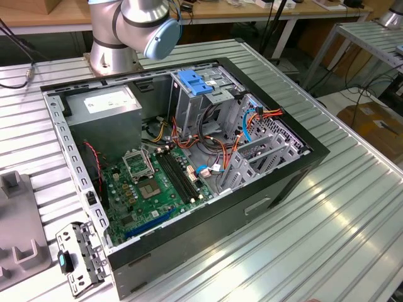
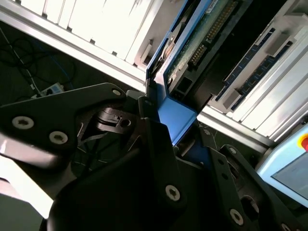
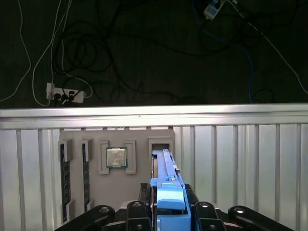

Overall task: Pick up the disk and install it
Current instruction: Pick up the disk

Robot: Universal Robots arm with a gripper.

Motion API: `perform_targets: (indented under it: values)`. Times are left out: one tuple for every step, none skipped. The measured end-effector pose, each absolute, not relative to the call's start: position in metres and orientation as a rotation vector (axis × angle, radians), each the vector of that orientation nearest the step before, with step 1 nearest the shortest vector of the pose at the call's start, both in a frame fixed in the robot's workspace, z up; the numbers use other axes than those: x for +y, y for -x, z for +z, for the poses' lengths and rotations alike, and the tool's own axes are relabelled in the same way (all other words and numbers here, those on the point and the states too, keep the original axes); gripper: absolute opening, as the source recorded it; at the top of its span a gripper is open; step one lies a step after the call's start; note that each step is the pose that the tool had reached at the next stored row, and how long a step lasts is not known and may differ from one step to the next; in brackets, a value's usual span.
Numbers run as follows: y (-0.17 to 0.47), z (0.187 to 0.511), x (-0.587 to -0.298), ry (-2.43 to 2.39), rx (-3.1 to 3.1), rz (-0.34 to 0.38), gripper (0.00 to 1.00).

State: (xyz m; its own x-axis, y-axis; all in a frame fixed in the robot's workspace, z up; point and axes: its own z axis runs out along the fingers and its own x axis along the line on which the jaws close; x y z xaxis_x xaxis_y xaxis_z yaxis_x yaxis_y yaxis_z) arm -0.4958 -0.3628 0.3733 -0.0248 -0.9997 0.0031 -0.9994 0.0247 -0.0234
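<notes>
In the first wrist view, pinching the disk (image 3: 166, 166) by its blue carrier rail (image 3: 171, 192) with the hand (image 3: 171, 214), edge-on and perhaps just clear of its slot (image 3: 161, 144) in the grey holder tray (image 3: 96, 187) on the ribbed surface (image 3: 240, 168); judged mid pick-up, calling for a square, unslipping hold.

"What carries everything?"
"A ribbed aluminium table (image 1: 352, 207). Just ahead of the gripper (image 3: 171, 211), which is clamped on the disk (image 3: 166, 168), a grey tray (image 3: 139, 144) lies flat on it."
"And away from the gripper?"
"The open computer case (image 1: 189, 245), the arm's base (image 1: 110, 56) and a small metal bracket (image 1: 82, 258) also sit on it."
</notes>
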Motion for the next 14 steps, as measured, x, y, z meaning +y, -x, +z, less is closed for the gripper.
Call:
perform_targets:
  values:
    - [0.496, 0.375, -0.363, 2.184, 2.239, -0.029, 0.37]
    - [0.496, 0.377, -0.363, 2.184, 2.239, -0.030, 0.37]
    - [0.496, 0.379, -0.363, 2.184, 2.239, -0.030, 0.37]
    - [0.496, 0.380, -0.363, 2.184, 2.238, -0.030, 0.37]
    - [0.496, 0.382, -0.363, 2.184, 2.239, -0.030, 0.37]
    - [0.496, 0.384, -0.363, 2.184, 2.239, -0.030, 0.37]
    - [0.496, 0.386, -0.363, 2.184, 2.239, -0.030, 0.37]
    - [0.496, 0.388, -0.363, 2.184, 2.239, -0.030, 0.37]
    - [0.496, 0.390, -0.363, 2.184, 2.239, -0.030, 0.37]
    - [0.496, 0.392, -0.363, 2.184, 2.239, -0.030, 0.37]
    - [0.496, 0.394, -0.363, 2.184, 2.238, -0.030, 0.37]
    - [0.496, 0.397, -0.363, 2.184, 2.239, -0.030, 0.37]
    - [0.496, 0.399, -0.363, 2.184, 2.239, -0.030, 0.37]
    - [0.496, 0.402, -0.363, 2.184, 2.239, -0.030, 0.37]
